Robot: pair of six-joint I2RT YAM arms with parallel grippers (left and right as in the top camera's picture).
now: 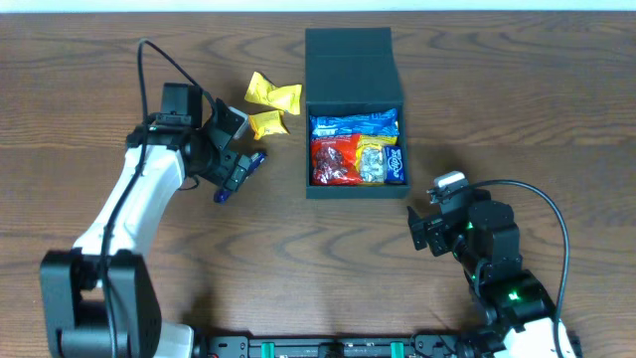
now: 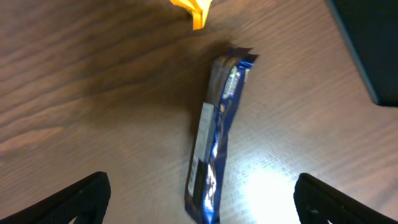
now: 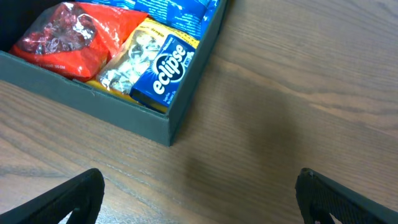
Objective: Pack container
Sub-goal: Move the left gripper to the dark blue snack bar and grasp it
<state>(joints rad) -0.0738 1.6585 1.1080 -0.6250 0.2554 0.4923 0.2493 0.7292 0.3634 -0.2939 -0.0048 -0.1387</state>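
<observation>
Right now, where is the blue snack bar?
Overhead, the bar lies on the table left of the container, below the yellow packets, under the open left fingers.

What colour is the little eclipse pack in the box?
Blue with white lettering: the small rectangular eclipse pack shows best in the right wrist view.

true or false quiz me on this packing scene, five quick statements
1. The container has its lid open. True.
2. The eclipse pack lies on the table, outside the container. False: it sits inside, in a corner of the container.
3. The left gripper is shut on the blue snack bar. False: it is open, and the bar lies on the table under its fingers.
4. Yellow packets lie on the table beside the container. True.
5. The right gripper holds a packet. False: it is open and empty, near the container's corner.
</observation>
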